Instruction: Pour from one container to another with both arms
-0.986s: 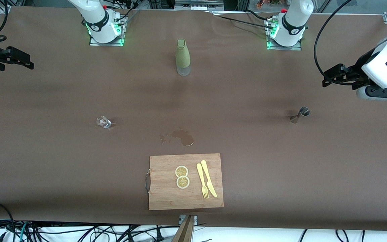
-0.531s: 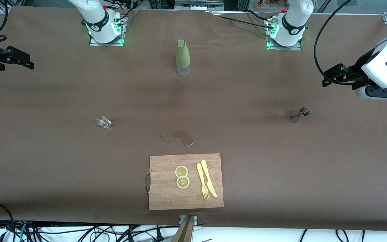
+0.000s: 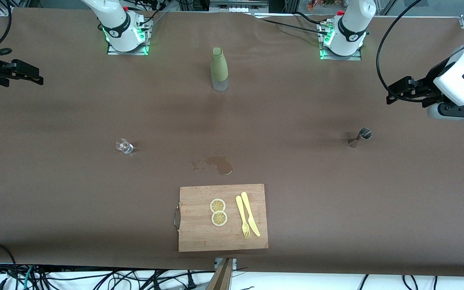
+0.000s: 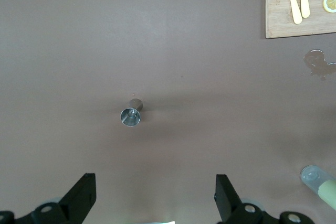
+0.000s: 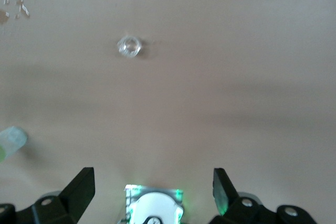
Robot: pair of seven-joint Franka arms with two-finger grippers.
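Observation:
A small clear glass (image 3: 123,146) stands toward the right arm's end of the table and shows in the right wrist view as the glass (image 5: 128,46). A metal jigger (image 3: 361,136) stands toward the left arm's end; the left wrist view looks down into the jigger (image 4: 131,115). A green bottle (image 3: 219,68) stands upright between the two bases. My left gripper (image 3: 391,95) hovers open over the table's end, above the jigger, and the left gripper (image 4: 156,198) holds nothing. My right gripper (image 3: 38,76) hovers open over the other end, and the right gripper (image 5: 153,192) is empty too.
A wooden cutting board (image 3: 199,237) lies near the front edge with two lemon slices (image 3: 218,212), a yellow fork (image 3: 242,217) and a knife (image 3: 250,213). A brown spill (image 3: 218,164) marks the cloth just farther from the camera than the board.
The right gripper has come down slightly. The left arm, the glass, the jigger and the bottle have not moved.

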